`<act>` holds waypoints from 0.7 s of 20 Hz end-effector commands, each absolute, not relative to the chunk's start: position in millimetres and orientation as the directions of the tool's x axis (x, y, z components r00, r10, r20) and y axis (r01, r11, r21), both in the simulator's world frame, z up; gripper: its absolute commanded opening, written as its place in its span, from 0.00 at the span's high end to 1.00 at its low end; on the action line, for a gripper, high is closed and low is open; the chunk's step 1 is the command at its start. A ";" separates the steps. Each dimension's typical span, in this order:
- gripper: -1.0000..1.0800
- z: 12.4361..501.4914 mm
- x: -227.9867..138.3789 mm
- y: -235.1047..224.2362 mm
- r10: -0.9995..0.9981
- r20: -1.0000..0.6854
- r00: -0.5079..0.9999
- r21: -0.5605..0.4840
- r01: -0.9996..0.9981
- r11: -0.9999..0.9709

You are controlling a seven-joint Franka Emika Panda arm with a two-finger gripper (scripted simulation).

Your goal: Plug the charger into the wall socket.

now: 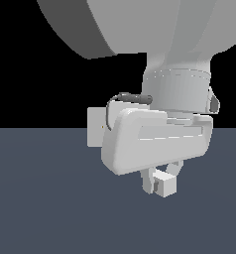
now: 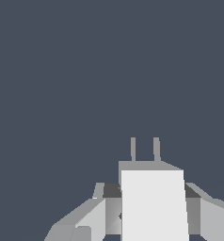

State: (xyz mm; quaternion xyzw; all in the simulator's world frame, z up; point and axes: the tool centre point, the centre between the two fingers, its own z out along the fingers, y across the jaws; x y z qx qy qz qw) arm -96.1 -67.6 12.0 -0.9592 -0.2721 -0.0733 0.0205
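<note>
Gripper: closed down on the charger, which sits between its two fingers below the large pale hand body. In the wrist view the charger fills the gap between the fingers, its broad whitish face toward the camera and two thin prongs projecting from its far end, side by side and parallel. The fingers bear on both side faces of the block.

Wall socket: an upright light-grey plate, seen at the exterior view's left of the hand and mostly hidden behind it; only a strip of one edge shows, with a small yellowish mark by the hand's outline. Charger and socket are apart.

Surface: plain dark blue-grey, open on all sides of the gripper. Whether the charger clears it cannot be told.
</note>
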 end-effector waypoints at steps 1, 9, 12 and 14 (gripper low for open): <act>1.00 11.7 -96.1 -67.4 0.519 0.152 0.841 0.000 0.525 -0.851; 1.00 13.0 -96.2 -66.0 0.511 0.152 0.846 0.000 0.517 -0.856; 1.00 15.0 -96.5 -63.0 0.495 0.153 0.856 0.000 0.500 -0.866; 1.00 17.0 -96.8 -60.1 0.479 0.153 0.865 0.000 0.484 -0.875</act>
